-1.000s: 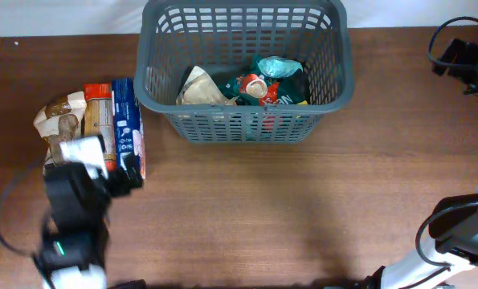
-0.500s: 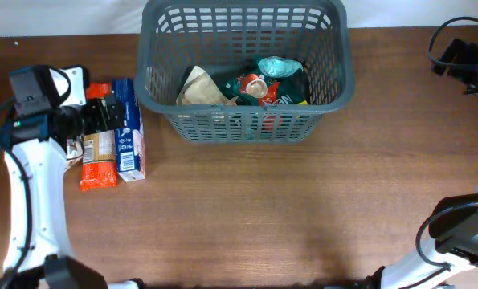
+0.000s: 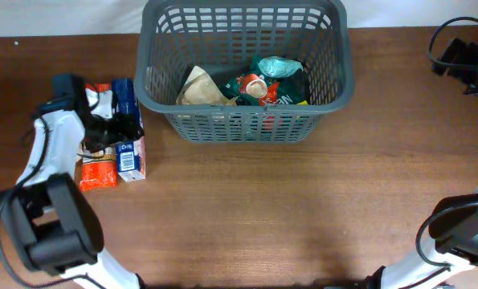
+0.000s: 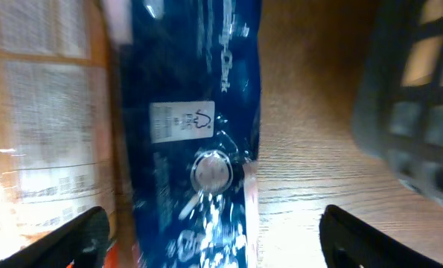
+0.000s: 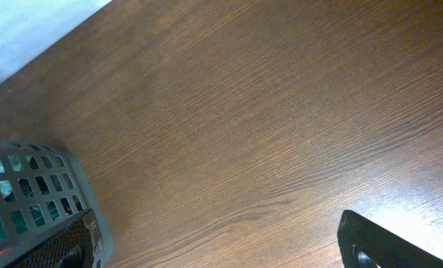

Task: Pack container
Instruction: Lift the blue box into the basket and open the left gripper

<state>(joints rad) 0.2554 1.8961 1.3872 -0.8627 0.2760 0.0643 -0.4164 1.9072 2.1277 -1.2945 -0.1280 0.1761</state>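
Left of the dark grey lattice plastic basket (image 3: 243, 120), my spread left fingers (image 4: 80, 229) straddle a glossy blue packet (image 4: 195, 112) I'll pinch next; right fingers (image 5: 364, 240) gape idle.

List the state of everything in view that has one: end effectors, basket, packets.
Basket: upright, partly filled with packets.
Blue packet: flat on the table, outside the basket.
Orange packet: flat on the table, beside the blue one.
Left end effector: open, over the blue packet.
Right end effector: open, empty, over the table near the basket.
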